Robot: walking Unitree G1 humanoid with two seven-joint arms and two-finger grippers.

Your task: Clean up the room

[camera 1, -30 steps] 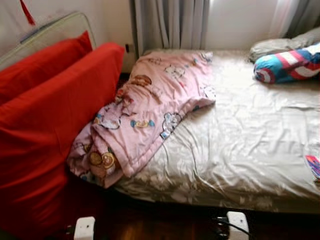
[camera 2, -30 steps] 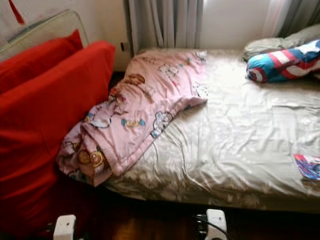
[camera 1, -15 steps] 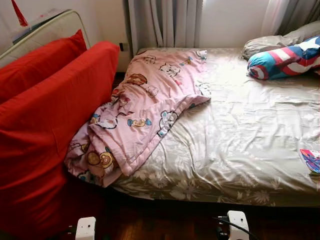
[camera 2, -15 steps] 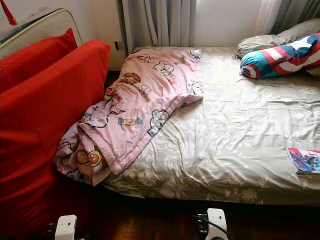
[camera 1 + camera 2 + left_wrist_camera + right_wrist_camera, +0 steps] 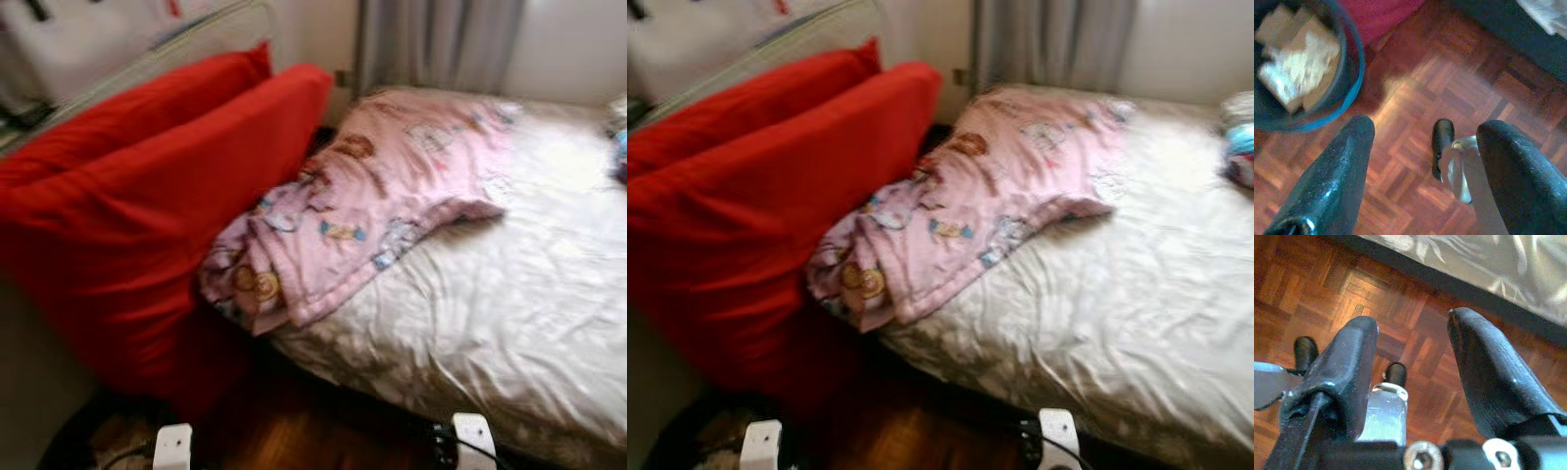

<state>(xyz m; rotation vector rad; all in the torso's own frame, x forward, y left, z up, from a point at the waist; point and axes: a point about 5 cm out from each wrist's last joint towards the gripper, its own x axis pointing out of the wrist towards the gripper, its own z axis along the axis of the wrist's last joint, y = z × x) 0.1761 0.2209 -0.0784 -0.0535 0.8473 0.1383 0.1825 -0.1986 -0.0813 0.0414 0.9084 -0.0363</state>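
Note:
A crumpled pink cartoon-print quilt (image 5: 382,206) lies across the left half of the bed, one end hanging over the near corner. The bed has a shiny beige floral sheet (image 5: 529,294). In the left wrist view, my left gripper (image 5: 1422,132) hangs open over the parquet floor, beside a blue-rimmed bin (image 5: 1354,54) holding crumpled paper and cardboard (image 5: 1298,63). My right gripper (image 5: 1410,323) hangs open over the parquet next to the bed's edge (image 5: 1488,269). Nothing is between either pair of fingers.
Big red cushions (image 5: 167,196) lean against a bed frame left of the bed. Grey curtains (image 5: 441,44) hang behind it. A striped blue pillow (image 5: 1242,152) peeks in at the right edge. My black foot (image 5: 1442,139) stands on the dark parquet (image 5: 294,421). The eye views are blurred.
The whole picture has shifted right and blurred, so the camera has swung left. The striped pillow and the magazine have slid to or past the right edge. More red cushion shows.

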